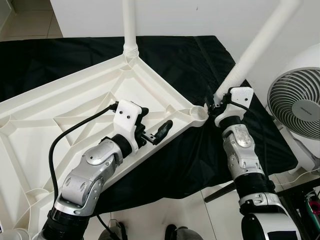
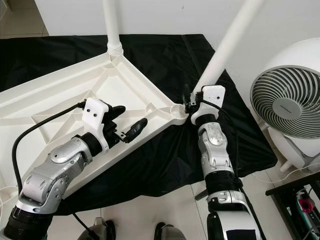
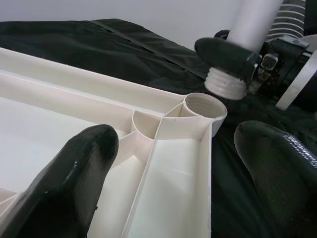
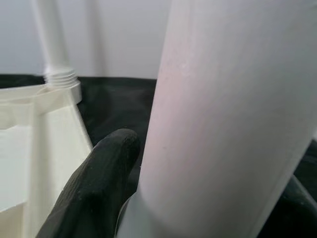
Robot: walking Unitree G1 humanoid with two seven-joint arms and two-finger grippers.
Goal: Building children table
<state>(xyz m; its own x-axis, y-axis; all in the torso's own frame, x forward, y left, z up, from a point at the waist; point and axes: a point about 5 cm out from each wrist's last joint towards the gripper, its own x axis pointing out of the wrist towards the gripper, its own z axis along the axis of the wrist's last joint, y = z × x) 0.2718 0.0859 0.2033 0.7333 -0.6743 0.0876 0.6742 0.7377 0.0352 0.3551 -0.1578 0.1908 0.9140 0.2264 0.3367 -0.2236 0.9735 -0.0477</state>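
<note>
Tabletop (image 1: 75, 100) of white plastic lies upside down on a black cloth (image 1: 190, 55) spread over a table, with its ribbed underside facing up. It takes the left and middle part of the head views, from about 9 o'clock to the centre. At its far corner, near 12 o'clock, one white leg (image 1: 130, 25) stands upright in its socket, and its threaded end is visible at the base.

At the near right corner, around 3 o'clock from the centre, there is an empty round socket (image 3: 204, 105). The right gripper (image 2: 192, 106) is clamped on a second white leg (image 2: 227, 42), close to the lower end of this leg. The leg is tilted, leaning up and to the right toward 1 o'clock. Its threaded end (image 3: 226, 84) is just above and beside the socket, not inside it.

The left gripper (image 1: 152, 129) is over the tabletop near the same corner, with its black fingers (image 3: 69, 183) apart and holding nothing. One finger is above the ribbed inner side, the other is beyond the outer rim, over the cloth. A black cable (image 1: 70, 132) runs from the left wrist across the tabletop.

A white fan (image 2: 287, 102) stands on the floor at 3 o'clock, beside the cloth.
</note>
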